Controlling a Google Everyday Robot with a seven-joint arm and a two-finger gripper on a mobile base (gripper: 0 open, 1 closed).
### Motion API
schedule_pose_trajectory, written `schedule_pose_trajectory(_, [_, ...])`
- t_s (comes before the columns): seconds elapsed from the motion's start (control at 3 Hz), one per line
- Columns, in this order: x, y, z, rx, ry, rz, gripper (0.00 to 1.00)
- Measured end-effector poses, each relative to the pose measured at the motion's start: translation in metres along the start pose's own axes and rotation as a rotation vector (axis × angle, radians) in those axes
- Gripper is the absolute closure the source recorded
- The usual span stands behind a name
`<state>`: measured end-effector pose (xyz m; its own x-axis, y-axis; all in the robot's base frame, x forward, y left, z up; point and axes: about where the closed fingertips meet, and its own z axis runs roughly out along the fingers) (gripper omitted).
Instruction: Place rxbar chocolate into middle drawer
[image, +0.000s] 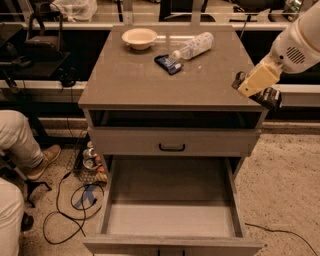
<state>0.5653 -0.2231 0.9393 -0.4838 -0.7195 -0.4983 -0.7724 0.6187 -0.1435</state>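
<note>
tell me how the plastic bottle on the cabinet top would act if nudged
The plastic bottle lies on its side, so a sideways push would probably make it roll. It looks like thin clear plastic, so it is likely light. The gripper hangs at the right edge of the cabinet top, apart from the bottle.
</note>
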Motion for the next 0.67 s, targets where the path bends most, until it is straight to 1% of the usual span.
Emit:
schedule_pose_trajectory(0.33, [0.015, 0.008, 0.023, -0.044, 0.026, 0.039, 1.00])
schedule_pose_trajectory(0.67, [0.048, 0.032, 0.075, -0.137, 0.034, 0.142, 1.00])
